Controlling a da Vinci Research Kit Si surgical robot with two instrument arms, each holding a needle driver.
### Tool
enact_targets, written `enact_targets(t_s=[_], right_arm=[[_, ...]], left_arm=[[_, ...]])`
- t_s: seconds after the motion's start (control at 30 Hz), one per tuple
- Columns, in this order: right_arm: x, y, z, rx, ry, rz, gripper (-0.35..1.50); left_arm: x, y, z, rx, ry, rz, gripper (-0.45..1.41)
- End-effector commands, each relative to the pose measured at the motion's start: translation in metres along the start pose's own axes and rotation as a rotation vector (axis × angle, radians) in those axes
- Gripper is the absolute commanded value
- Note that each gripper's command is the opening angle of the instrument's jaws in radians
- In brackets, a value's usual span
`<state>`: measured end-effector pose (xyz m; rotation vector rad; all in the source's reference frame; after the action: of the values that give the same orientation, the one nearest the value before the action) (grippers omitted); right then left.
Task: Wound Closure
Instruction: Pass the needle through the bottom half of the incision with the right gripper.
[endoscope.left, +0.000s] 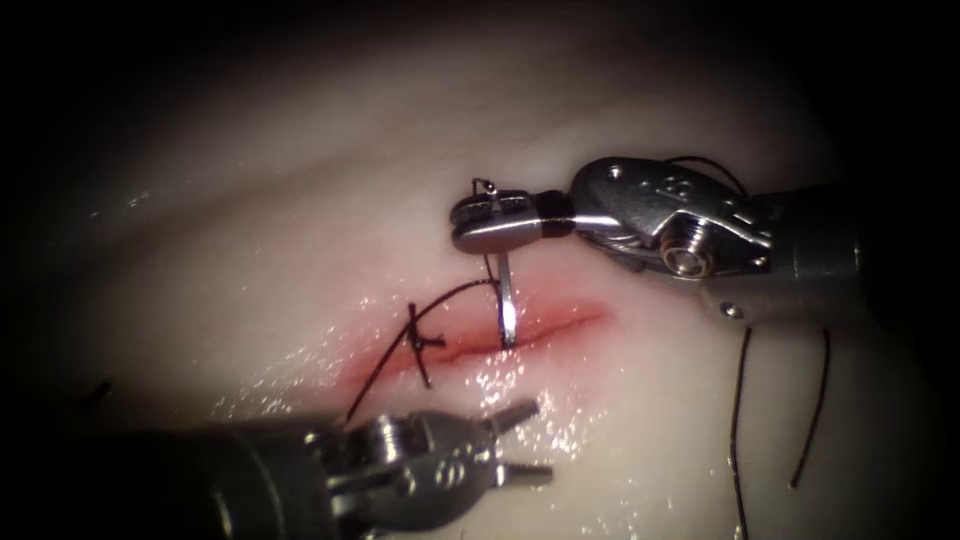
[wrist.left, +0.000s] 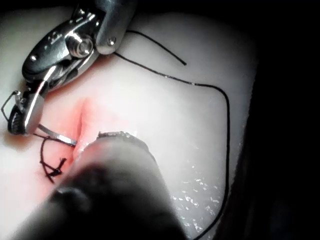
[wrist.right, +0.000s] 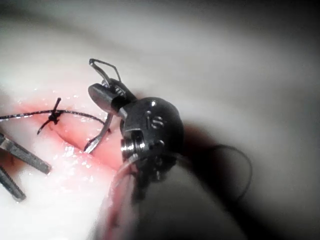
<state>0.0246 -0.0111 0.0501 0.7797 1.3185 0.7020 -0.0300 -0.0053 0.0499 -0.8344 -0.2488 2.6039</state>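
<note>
Steel needle (endoscope.left: 507, 300), one, pinched near its tail by the right end effector (endoscope.left: 490, 222), tip at the cut (endoscope.left: 560, 322); left end effector (endoscope.left: 520, 440) spread, empty; one knot (endoscope.left: 420, 342).

Black thread (endoscope.left: 455, 292), silver needle (endoscope.left: 507, 300), red cut in pale tissue (endoscope.left: 300, 200).

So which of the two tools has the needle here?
The right tool: its shut jaws grip the needle near its back end, tip at the cut. The left tool is open, empty.
</note>
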Motion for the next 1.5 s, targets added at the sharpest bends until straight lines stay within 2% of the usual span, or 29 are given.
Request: enact_targets(t_s=[0.03,0.37,0.73,0.87,1.03,1.2,1.5], right_arm=[[-0.0005,0.0004,0.0010,0.006,-0.002,-0.002,-0.35],[0.0010,0.0019,0.0008,0.034,0.014,0.034,-0.35],[0.0010,0.0018,0.0013,0.124,0.010,0.104,-0.35],[0.0012,0.0019,0.0016,0.125,0.016,0.127,-0.35],[0.0012,0.0020,0.0016,0.120,0.015,0.181,-0.35],[0.0008,0.0020,0.0017,0.122,0.009,0.254,-0.35],[-0.0003,0.0017,0.0021,0.190,0.027,0.422,-0.35]], left_arm=[[0.0001,0.0004,0.0006,-0.002,0.000,-0.001,0.19],[0.0005,0.0025,-0.0001,-0.004,0.001,-0.001,0.15],[0.0000,0.0010,0.0012,0.000,0.004,0.005,0.14],[-0.0008,0.0003,0.0021,0.005,0.004,0.003,0.12],[-0.0022,0.0002,0.0034,-0.002,-0.013,-0.014,0.12],[-0.0029,0.0001,0.0034,-0.006,-0.011,-0.018,0.12],[-0.0037,-0.0003,0.0030,-0.016,-0.013,-0.019,0.12]])
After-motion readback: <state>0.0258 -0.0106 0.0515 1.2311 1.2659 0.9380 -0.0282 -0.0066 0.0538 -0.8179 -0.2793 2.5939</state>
